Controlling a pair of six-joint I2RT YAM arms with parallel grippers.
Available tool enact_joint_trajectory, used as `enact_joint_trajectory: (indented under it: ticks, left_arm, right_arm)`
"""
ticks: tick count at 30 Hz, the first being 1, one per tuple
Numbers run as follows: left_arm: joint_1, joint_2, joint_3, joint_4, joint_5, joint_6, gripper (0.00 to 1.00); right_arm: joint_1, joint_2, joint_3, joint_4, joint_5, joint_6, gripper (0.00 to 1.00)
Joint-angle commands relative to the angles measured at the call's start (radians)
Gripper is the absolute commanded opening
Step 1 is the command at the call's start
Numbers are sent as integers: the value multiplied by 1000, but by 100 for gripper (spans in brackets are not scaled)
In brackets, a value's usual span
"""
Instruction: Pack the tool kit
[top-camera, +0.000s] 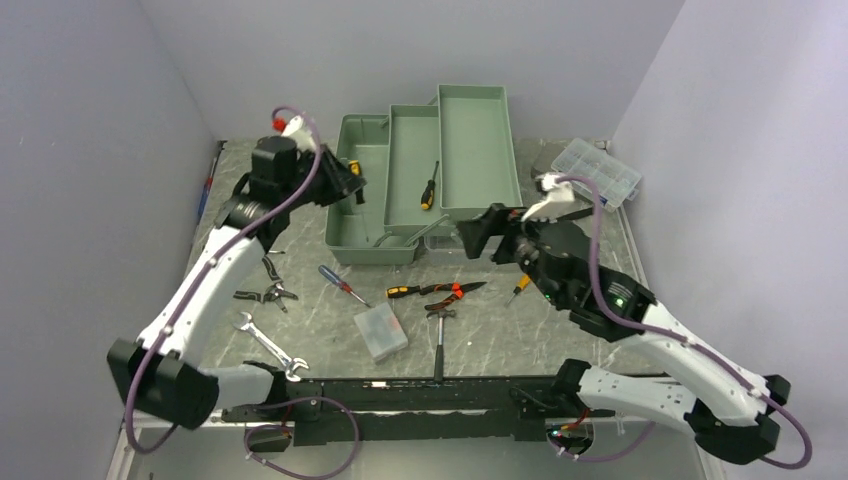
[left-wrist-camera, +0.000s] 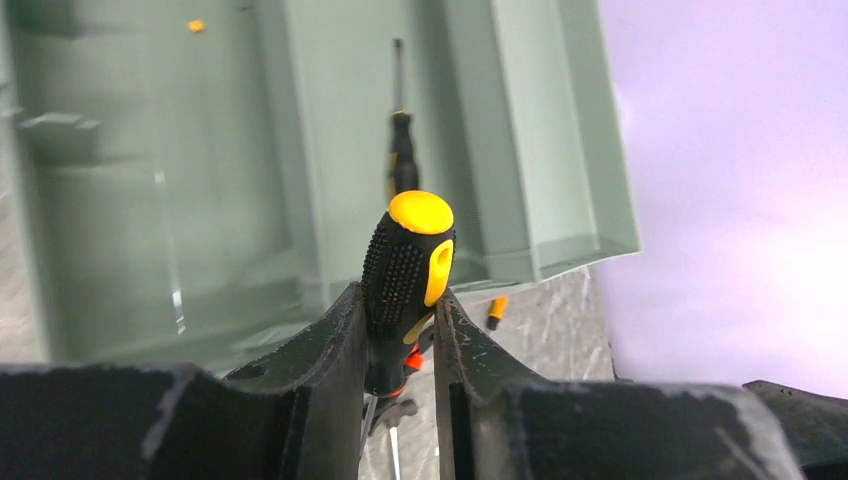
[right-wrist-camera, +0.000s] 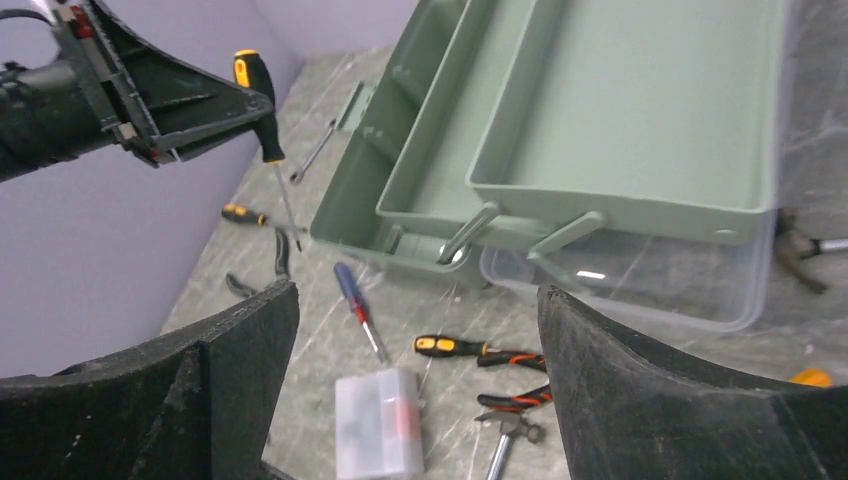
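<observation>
Loosely scattered near the arms lie a wrench (top-camera: 268, 345), hammer (top-camera: 440, 335), pliers (top-camera: 268, 294) and small clear case (top-camera: 381, 331). Behind them the sage-green tool kit (top-camera: 480, 150) sits open, trays fanned out. Left gripper (left-wrist-camera: 398, 298) clamps a yellow-black screwdriver (left-wrist-camera: 408, 262) over its left end; right gripper (right-wrist-camera: 415, 305) gapes, empty.

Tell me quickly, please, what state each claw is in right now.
Left claw: closed on a black-and-yellow screwdriver, gripped by its handle.
Right claw: open, holding nothing.

Open tool kit (top-camera: 375, 212) close by, trays (top-camera: 478, 150) alongside
</observation>
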Motion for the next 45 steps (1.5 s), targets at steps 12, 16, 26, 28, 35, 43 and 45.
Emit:
enact_joint_trajectory:
  ticks: [12, 16, 26, 28, 35, 43, 45]
  left_arm:
    - [-86, 595, 560, 91, 131, 41, 0]
    - [-89, 711, 682, 35, 155, 50, 2]
    - [-89, 748, 735, -76, 131, 161, 79]
    - [-89, 726, 737, -95, 120, 182, 92]
    - [-89, 568, 693, -109, 146, 250, 99]
    - [-89, 143, 254, -13, 87, 296, 99]
    - [-89, 54, 172, -36, 39, 307, 99]
  right_arm:
    - [-7, -86, -43, -102, 42, 5, 90]
    - [-7, -57, -72, -168, -20, 92, 91]
    - [-6, -54, -230, -219, -83, 218, 93]
    - [-8, -51, -253, -222, -99, 233, 93]
    - [-2, 24, -379, -113, -222, 339, 88]
    - [46, 209, -418, 23, -283, 340, 77]
    - [80, 256, -393, 1, -257, 345, 76]
